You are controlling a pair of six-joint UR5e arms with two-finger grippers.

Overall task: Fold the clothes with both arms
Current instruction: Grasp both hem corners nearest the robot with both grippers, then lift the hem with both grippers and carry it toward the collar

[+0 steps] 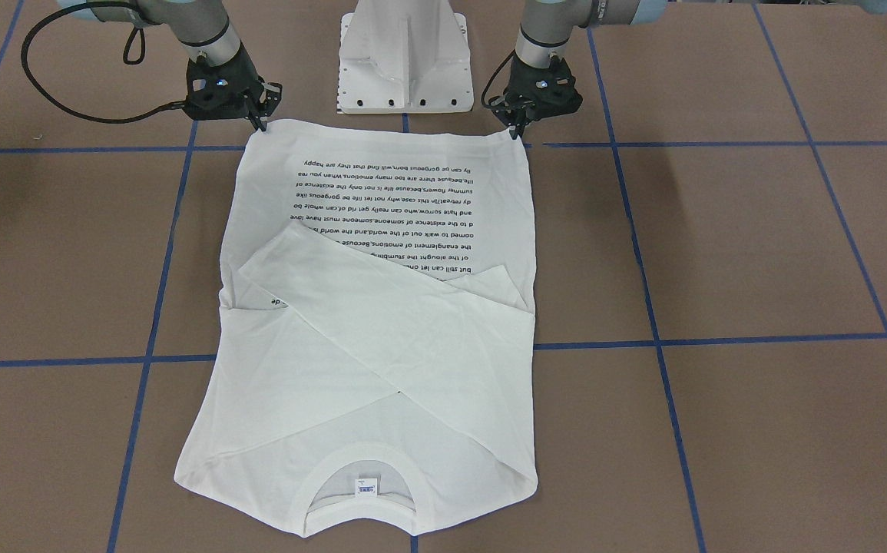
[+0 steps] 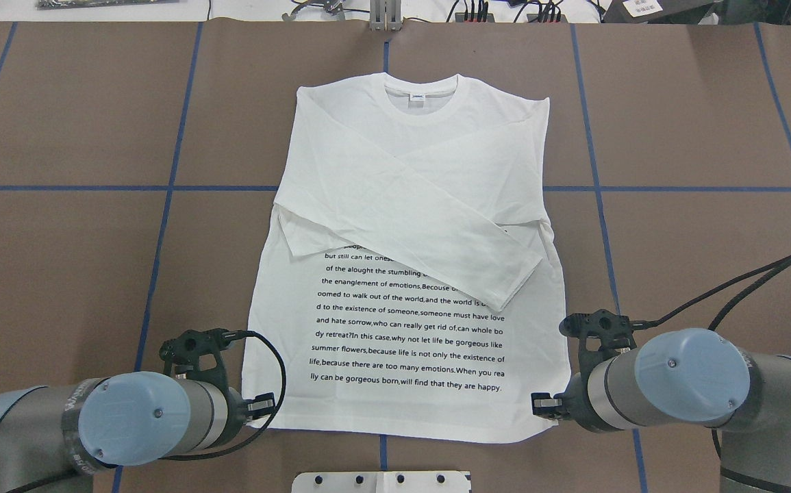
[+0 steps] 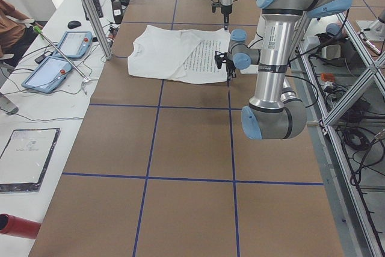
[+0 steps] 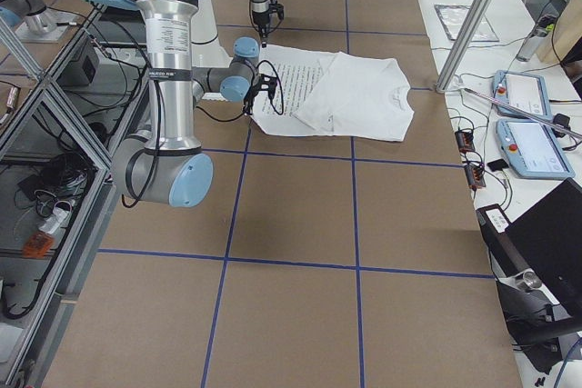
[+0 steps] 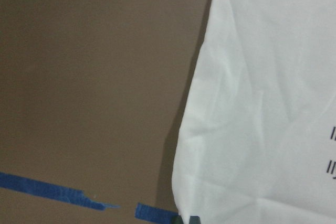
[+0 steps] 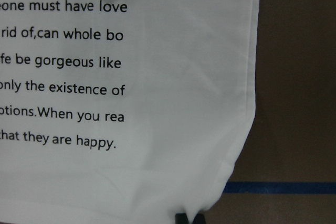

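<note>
I see the shirt (image 2: 340,150) lying flat on the counter (image 2: 80,260), printed side up, midway between the two arms. Its collar (image 2: 420,85) points away from the robot, with a small label (image 2: 416,100) inside it. The hem lies nearest the white pedestal (image 1: 405,65). Both sleeves (image 2: 450,246) are folded in across the chest and cross one another. The upper one runs slantwise and covers part of the first lines of the black text (image 2: 409,335).

The left gripper (image 1: 518,132) is down at the hem corner on the robot's left. Its wrist camera gives me only the very tips of the fingers (image 5: 193,219) at the bottom edge of the frame, right at the cloth's corner, and they look closed on it. The right gripper (image 1: 261,123) sits at the opposite hem corner. Its wrist view shows the dark tips pinched together with the white corner between them.

In the front-facing view both corners are drawn into small points at the grippers, and the hem runs nearly straight between them. Near the hem the shirt covers a stretch of a blue tape line (image 1: 90,149), and the corners sit just past it on the robot's side. The rest of the cloth rests on the counter with a few soft creases.

In the left side view, two tablets (image 3: 60,55) lie on a white surface beside the counter.
</note>
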